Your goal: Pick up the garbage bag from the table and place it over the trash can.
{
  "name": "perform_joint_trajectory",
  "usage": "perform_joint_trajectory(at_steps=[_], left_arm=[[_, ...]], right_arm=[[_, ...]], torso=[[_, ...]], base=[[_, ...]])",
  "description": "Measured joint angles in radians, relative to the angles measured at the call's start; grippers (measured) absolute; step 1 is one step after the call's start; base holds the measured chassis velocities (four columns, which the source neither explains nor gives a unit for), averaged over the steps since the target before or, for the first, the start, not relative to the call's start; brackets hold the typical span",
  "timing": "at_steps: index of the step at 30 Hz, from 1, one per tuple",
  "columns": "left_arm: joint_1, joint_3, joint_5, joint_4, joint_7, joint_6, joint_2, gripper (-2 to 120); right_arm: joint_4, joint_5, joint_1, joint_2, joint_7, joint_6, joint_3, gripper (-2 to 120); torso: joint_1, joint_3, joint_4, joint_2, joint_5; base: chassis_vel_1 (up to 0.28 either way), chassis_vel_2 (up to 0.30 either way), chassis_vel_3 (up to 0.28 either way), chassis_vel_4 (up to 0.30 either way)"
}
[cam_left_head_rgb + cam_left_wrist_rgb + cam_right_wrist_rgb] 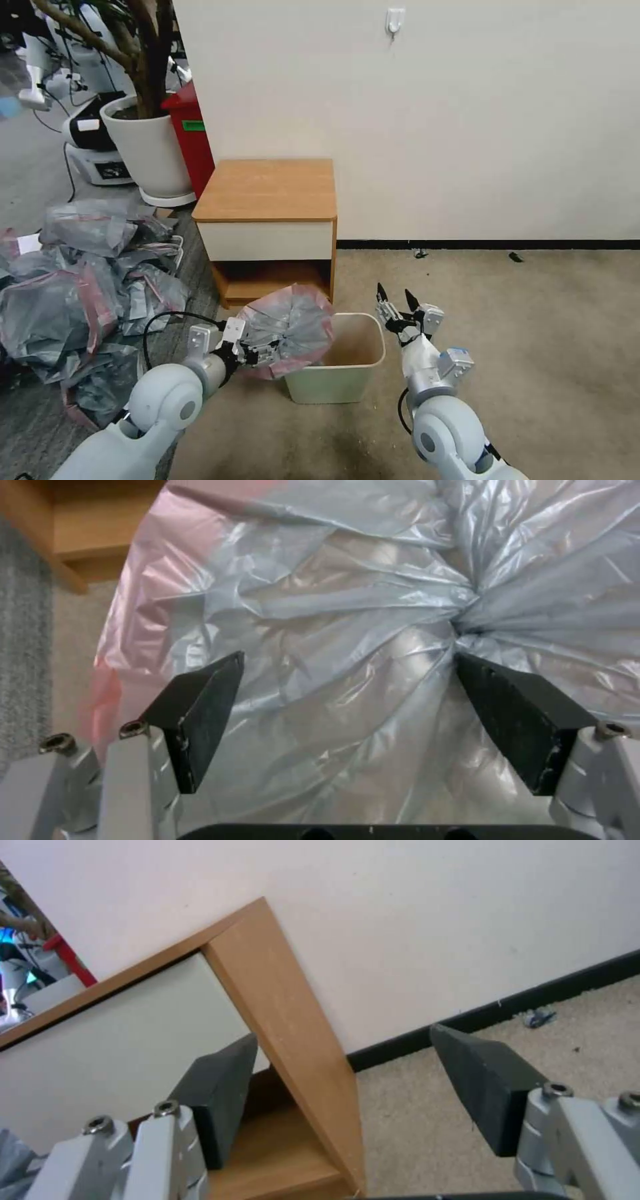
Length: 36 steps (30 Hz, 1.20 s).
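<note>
Head view: the left gripper [261, 352] is low in front of the robot, just left of the trash can [340, 390], with the garbage bag [293, 327] bunched around its tip. The bag is puffed up, grey with a pink-red band along its upper edge, and hangs partly over the can's left rim; whether it touches the rim cannot be told. The can stands on the beige carpet [533, 347], directly in front of the table [267, 190], whose light-brown surface is bare

Left wrist view: jaws of the left gripper [347, 700] stand wide apart, both black pads [200, 715] visible, the crumpled film of the bag [347, 605] spread between and beyond them. The plastic gathers into a knot-like pinch close to one pad; no firm clamp on the film can be seen, so whether the bag is actually held cannot be told

Right gripper [399, 301] is raised just right of the can, above the carpet, tips pointing toward the wall [467, 120]. Right wrist view: its jaws [347, 1095] are partly open with nothing between them; beyond them the table's side panel [287, 1030], white drawer front and lower shelf

A heap of similar grey-and-pink bags [73, 287] lies on the floor at far left, near a white plant pot [150, 150] and a red box [190, 133]
</note>
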Motion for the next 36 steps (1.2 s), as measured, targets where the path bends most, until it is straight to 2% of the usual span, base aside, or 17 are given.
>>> perform_joint_trajectory(at_steps=[9, 16, 18, 26, 28, 36], left_arm=[[-0.032, 0.045, -0.019, 0.026, -0.026, 0.004, -0.01, 82], [-0.063, 0.084, -0.073, 0.047, -0.071, 0.004, -0.023, 80], [-0.078, 0.099, -0.106, 0.057, -0.094, 0.004, -0.026, 78], [-0.102, 0.125, -0.153, 0.077, -0.122, 0.004, -0.027, 72], [-0.119, 0.144, -0.186, 0.092, -0.145, 0.005, -0.028, 65], [-0.174, 0.185, -0.305, 0.126, -0.237, 0.004, -0.031, 62]], right_arm=[[-0.004, 0.0, -0.003, -0.003, 0.0, 0.005, 0.012, 69], [-0.014, -0.001, -0.003, -0.002, -0.001, 0.01, 0.016, 67], [-0.021, -0.001, -0.001, -0.003, -0.001, 0.013, 0.016, 66], [-0.03, -0.002, 0.005, -0.002, -0.001, 0.016, 0.018, 65], [-0.034, -0.002, 0.008, -0.002, -0.002, 0.017, 0.018, 65], [-0.039, -0.002, 0.007, -0.001, -0.002, 0.02, 0.019, 65]], torso=[[0.0, 0.0, 0.0, 0.0, 0.0], [0.0, 0.0, 0.0, 0.0, 0.0], [0.0, 0.0, 0.0, 0.0, 0.0], [0.0, 0.0, 0.0, 0.0, 0.0], [0.0, 0.0, 0.0001, 0.0, 0.0], [0.0, 0.0, 0.0, 0.0, -0.0001]], base=[[0.0, 0.0, 0.0, 0.0], [0.0, 0.0, 0.0, 0.0], [0.0, 0.0, 0.0, 0.0], [0.0, 0.0, 0.0, 0.0], [0.0, 0.0, 0.0, 0.0], [0.0, 0.0, 0.0, 0.0]])
